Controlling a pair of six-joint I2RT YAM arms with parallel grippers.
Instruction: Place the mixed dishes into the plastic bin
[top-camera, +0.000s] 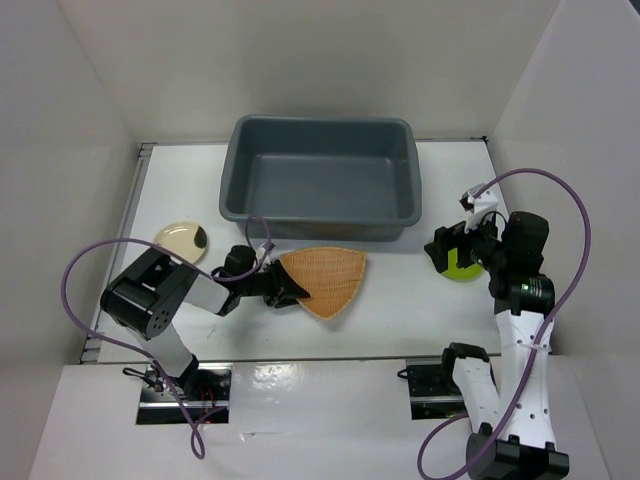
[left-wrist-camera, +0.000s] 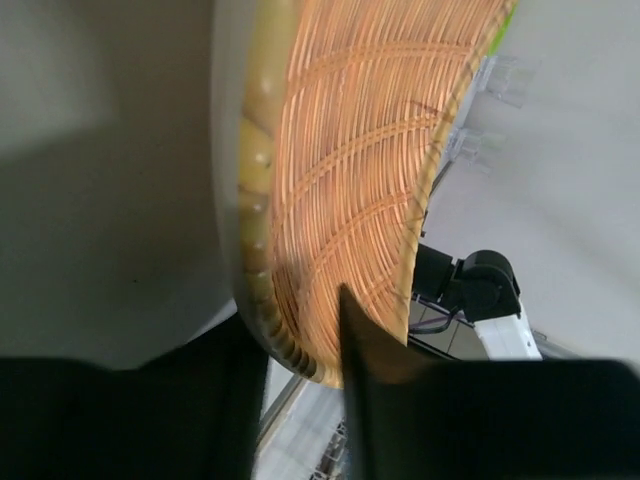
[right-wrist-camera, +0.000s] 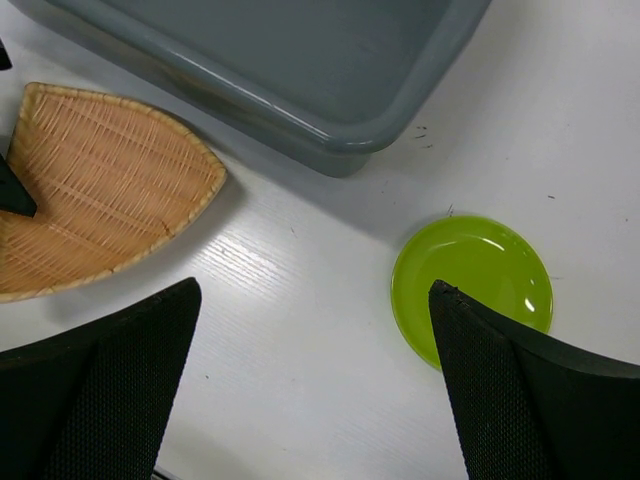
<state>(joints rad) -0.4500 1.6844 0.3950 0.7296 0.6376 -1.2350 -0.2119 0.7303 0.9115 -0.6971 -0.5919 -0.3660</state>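
The orange woven fan-shaped plate (top-camera: 330, 280) is in front of the dark grey plastic bin (top-camera: 232, 180). My left gripper (top-camera: 293, 290) is shut on the plate's near left edge; the left wrist view shows the plate (left-wrist-camera: 350, 170) pinched between the two dark fingers (left-wrist-camera: 375, 390). The lime-green plate (top-camera: 465, 268) lies right of the bin, partly hidden by my right gripper (top-camera: 455, 248), which hovers open above it. In the right wrist view the green plate (right-wrist-camera: 470, 285) lies by the right finger (right-wrist-camera: 530, 400). The cream saucer (top-camera: 182, 237) lies at the left. The clear cup shows in the left wrist view, beyond the orange plate.
The bin (right-wrist-camera: 330, 80) is empty and its near right corner stands between the two plates. White walls close in the table on the left, right and back. The orange plate also shows in the right wrist view (right-wrist-camera: 100, 190).
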